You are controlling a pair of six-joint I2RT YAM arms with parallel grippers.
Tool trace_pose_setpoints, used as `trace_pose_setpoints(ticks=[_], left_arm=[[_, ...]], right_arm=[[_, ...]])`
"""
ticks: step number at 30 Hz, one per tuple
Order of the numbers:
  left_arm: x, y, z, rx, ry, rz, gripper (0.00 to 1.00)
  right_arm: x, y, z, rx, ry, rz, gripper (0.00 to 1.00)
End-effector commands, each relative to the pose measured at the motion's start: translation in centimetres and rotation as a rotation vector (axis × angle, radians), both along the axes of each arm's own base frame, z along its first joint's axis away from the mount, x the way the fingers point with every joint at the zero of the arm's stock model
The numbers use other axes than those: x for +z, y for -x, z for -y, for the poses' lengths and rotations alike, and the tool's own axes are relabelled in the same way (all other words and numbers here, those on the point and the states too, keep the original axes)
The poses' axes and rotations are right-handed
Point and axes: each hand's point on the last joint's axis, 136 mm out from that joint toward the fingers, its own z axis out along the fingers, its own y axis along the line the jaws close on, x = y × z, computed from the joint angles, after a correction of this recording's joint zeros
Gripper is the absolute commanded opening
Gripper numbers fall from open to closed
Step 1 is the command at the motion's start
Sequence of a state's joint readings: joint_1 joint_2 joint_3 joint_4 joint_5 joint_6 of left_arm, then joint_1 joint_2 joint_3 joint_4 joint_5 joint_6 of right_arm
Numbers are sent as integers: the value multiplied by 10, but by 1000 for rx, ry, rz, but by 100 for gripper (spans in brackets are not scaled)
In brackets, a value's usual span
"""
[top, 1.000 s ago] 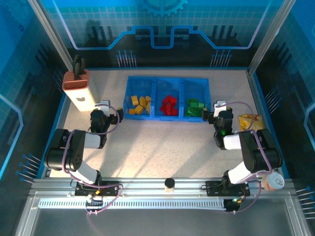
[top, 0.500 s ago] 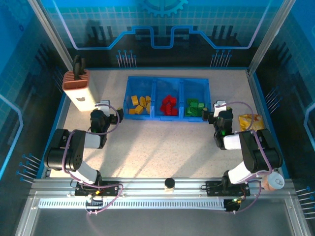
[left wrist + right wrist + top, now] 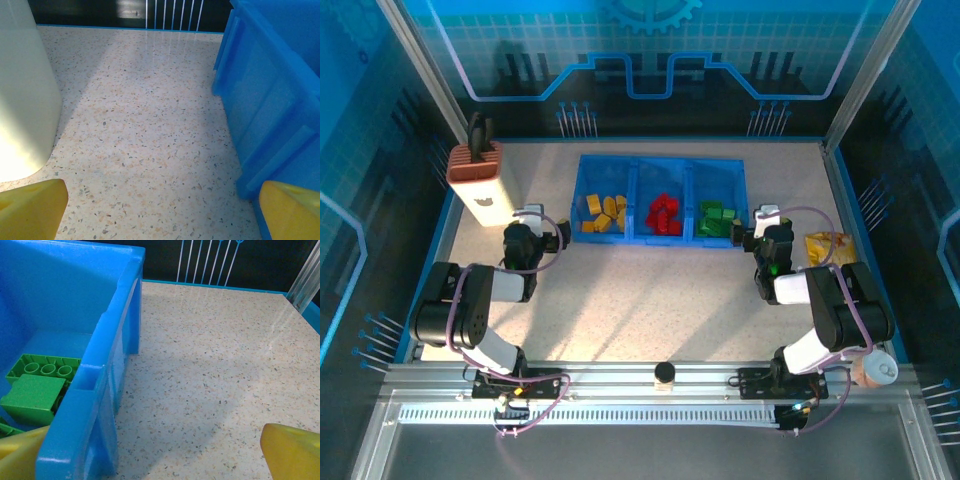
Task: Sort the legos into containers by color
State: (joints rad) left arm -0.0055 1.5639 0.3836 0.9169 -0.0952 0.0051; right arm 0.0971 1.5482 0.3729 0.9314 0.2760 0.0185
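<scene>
- My left gripper (image 3: 161, 212) has its jaws wide apart with nothing between them. In the left wrist view one yellow fingertip (image 3: 30, 209) sits at 7 o'clock and the other at 5 o'clock, with bare table (image 3: 145, 130) between.
- My right gripper (image 3: 157, 452) is spread just as wide and holds nothing. One tip is at 7 o'clock, on the compartment side of the bin's end wall (image 3: 112, 365). The other is at 5 o'clock, over speckled table.
- Moving outward on the left, a white box (image 3: 22, 90) stands at 9 o'clock and the bin's outer wall at 3 o'clock.
- On the right, green legos (image 3: 37, 385) lie inside the nearest compartment, at 8 o'clock of that view.
- From above, the blue bin (image 3: 634, 200) sits at 12 o'clock on the table. The left gripper is at its 8 o'clock and the right gripper at its 4 o'clock.
- The three containers are loaded by colour: yellow-orange legos (image 3: 604, 214) left, red legos (image 3: 664, 214) middle, green ones right.
- I see no bricks on the open tabletop.
- A yellow snack packet (image 3: 828, 247) lies at 3 o'clock of the right gripper.
</scene>
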Motion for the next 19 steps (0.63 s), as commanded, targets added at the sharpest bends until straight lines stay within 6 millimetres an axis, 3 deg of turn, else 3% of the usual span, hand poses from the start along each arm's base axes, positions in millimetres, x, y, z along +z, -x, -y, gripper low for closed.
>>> trace_pose_setpoints(ticks=[1, 19], left_arm=[[6, -1, 5, -27, 10, 15, 99], [6, -1, 5, -26, 9, 14, 99]], right_arm=[[5, -2, -3, 5, 2, 14, 100], [4, -2, -2, 7, -4, 11, 100]])
